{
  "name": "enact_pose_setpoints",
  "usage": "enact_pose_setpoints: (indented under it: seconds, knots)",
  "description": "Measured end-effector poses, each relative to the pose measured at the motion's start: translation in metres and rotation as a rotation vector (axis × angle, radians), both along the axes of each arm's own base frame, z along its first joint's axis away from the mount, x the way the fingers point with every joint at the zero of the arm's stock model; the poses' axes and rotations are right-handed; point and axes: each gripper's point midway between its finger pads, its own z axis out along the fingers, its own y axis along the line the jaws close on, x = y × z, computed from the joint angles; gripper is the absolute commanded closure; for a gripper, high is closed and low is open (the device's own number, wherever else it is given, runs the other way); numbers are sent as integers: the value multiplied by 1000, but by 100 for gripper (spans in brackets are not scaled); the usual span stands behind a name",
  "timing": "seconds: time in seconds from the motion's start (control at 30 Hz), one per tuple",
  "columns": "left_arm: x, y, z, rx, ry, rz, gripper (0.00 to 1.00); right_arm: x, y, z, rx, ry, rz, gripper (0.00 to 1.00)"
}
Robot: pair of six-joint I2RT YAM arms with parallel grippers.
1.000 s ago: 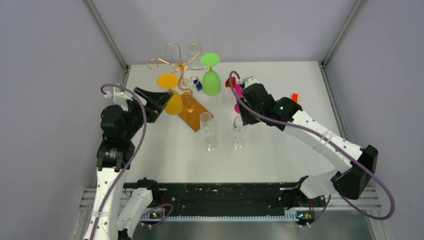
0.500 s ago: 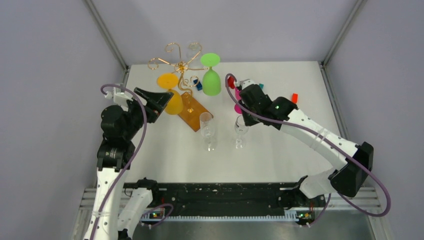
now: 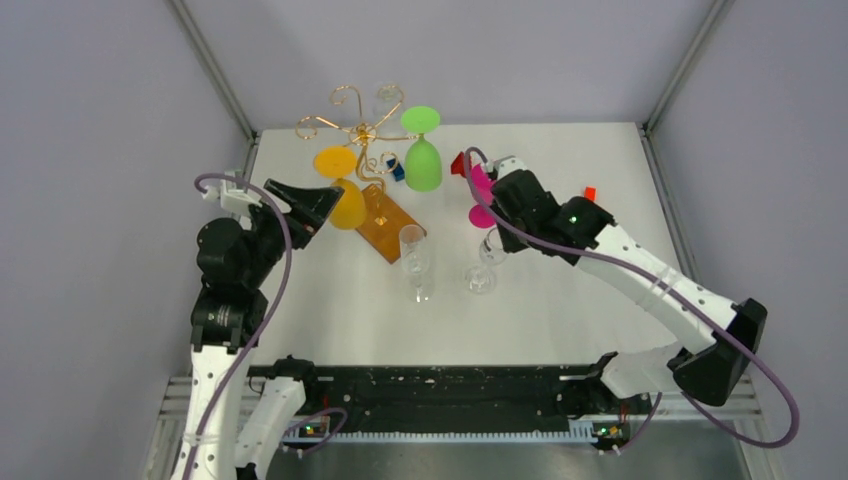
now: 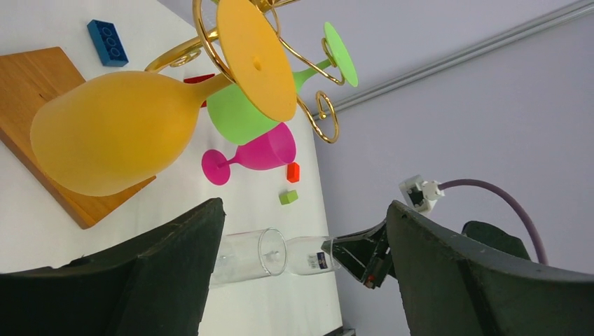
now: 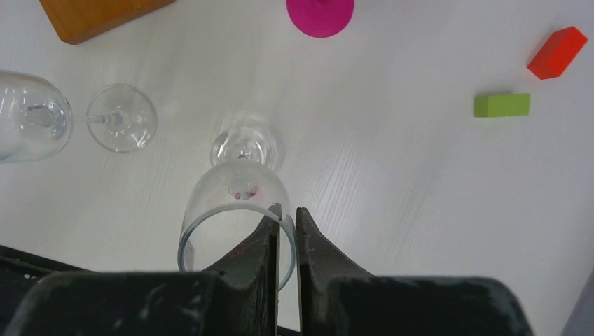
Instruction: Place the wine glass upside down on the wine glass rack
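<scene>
The right gripper (image 5: 287, 217) is pinching the rim of the clear wine glass (image 5: 235, 192), one finger inside the bowl and one outside; whether its foot touches the counter (image 5: 406, 182) is unclear. The wine glass rack (image 3: 362, 128) stands at the back, just left of centre, with an orange glass (image 4: 112, 133) and a green glass (image 3: 423, 165) hanging upside down from it. The left gripper (image 4: 305, 206) is spread wide and empty, just beside the orange glass

From above, the right arm (image 3: 620, 265) half hides the pink glass (image 3: 479, 188); the left wrist view crops the wine glass rack (image 4: 21, 91).
</scene>
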Motion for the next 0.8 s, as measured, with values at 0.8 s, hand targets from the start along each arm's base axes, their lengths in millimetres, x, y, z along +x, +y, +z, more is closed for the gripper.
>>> enact_pose_setpoints:
  seconds: [0.8]
  knots:
    - [-29,-26,11,80,-107,-209,34,-66,-40,218,661,-526,69,100]
